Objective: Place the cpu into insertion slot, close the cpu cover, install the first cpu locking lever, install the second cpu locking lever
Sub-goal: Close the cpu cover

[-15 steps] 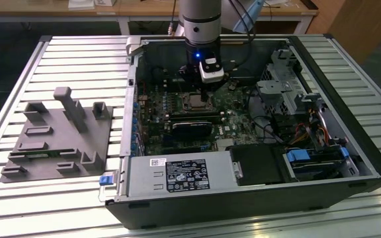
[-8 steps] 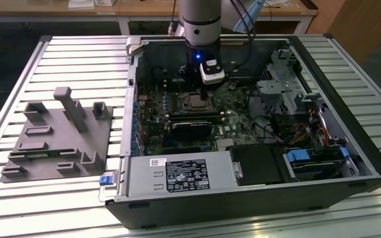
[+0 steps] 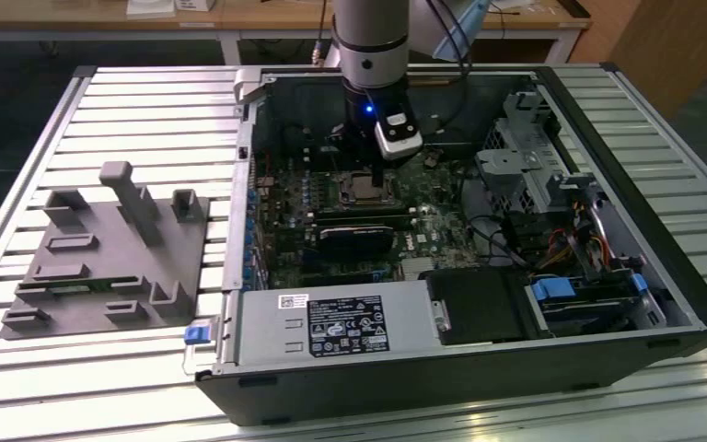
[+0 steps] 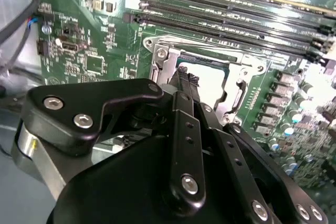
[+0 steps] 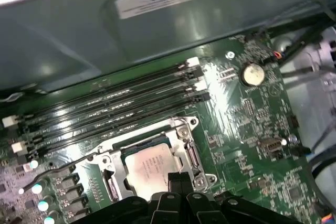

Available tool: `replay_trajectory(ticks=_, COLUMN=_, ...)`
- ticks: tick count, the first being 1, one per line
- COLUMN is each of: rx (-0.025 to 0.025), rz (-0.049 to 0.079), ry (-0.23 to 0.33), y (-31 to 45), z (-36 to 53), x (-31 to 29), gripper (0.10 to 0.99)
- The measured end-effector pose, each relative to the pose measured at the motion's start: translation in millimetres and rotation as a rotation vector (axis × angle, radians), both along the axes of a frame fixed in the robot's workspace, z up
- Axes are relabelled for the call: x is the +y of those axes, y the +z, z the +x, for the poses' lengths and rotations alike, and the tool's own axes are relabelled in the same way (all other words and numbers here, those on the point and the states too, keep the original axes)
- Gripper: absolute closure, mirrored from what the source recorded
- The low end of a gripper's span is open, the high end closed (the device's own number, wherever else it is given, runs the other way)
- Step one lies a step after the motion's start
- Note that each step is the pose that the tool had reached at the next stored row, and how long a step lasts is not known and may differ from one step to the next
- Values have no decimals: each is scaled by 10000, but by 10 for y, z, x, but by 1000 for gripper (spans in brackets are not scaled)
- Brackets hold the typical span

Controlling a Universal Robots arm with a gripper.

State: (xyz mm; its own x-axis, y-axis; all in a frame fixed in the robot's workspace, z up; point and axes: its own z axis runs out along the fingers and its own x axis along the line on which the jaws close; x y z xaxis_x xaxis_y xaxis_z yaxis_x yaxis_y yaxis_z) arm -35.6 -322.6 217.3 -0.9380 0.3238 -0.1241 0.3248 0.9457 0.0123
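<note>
**A:** Where is the chip (image 5: 149, 166) right now?

**B:** Lying flat in the socket (image 3: 356, 191) on the board, inside the open computer case (image 3: 452, 391). Its pale top shows through the window of the cover (image 5: 188, 150), which looks to be down over it.

**A:** And the claw (image 4: 186, 75)?

**B:** Narrow, fingers together, holding nothing. In both wrist views its tips sit right at the edge of the chip, by the cover's rim. Whether they touch, I can't tell.

**A:** So which step is this?

**B:** My reading is that the placing is done and the work is at the cover or the first lever. A thin wire lever (image 5: 58, 170) runs out beside the socket, and I can't tell whether it is latched.

**A:** What would a lever move call for?

**B:** A slim tip set against a thin wire, pushed down and sideways under its catch, without sliding onto the chip or the board.

**A:** Anything in the way?

**B:** The long memory slots (image 5: 121, 111) run just beside the socket. A coin battery (image 5: 252, 73) sits farther off, and cables (image 4: 16, 30) hang near the board's edge. The grey holder (image 3: 108, 258) on the table (image 3: 144, 101), at the exterior view's left, is well apart.
</note>
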Motion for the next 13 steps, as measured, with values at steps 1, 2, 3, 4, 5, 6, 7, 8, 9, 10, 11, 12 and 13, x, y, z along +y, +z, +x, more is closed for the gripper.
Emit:
replay_trajectory(ticks=1, rx=0, rz=1, ry=150, y=-5, z=-2, x=0, gripper=980)
replay_trajectory(ticks=2, rx=1, rz=3, ry=295, y=-11, z=-4, x=0, gripper=980)
replay_trajectory(ticks=3, rx=1, rz=5, ry=443, y=-16, z=-7, x=0, gripper=980)
replay_trajectory(ticks=4, rx=1, rz=8, ry=569, y=-21, z=-12, x=0, gripper=980)
replay_trajectory(ticks=5, rx=0, rz=9, ry=674, y=-24, z=-18, x=0, gripper=980)
replay_trajectory(ticks=6, rx=1, rz=7, ry=727, y=-24, z=-20, x=-1, gripper=980)
replay_trajectory(ticks=7, rx=1, rz=8, ry=732, y=-24, z=-21, x=-1, gripper=980)
replay_trajectory(ticks=8, rx=1, rz=8, ry=733, y=-24, z=-21, x=-1, gripper=980)
replay_trajectory(ticks=9, rx=1, rz=9, ry=734, y=-24, z=-21, x=-1, gripper=980)
replay_trajectory(ticks=10, rx=10, rz=12, ry=737, y=-26, z=-21, x=-1, gripper=980)
replay_trajectory(ticks=11, rx=68, rz=21, ry=751, y=-29, z=-21, x=-1, gripper=980)
replay_trajectory(ticks=12, rx=167, rz=27, ry=769, y=-32, z=-21, x=-2, gripper=980)
replay_trajectory(ticks=13, rx=290, rz=32, ry=788, y=-34, z=-21, x=-2, gripper=980)
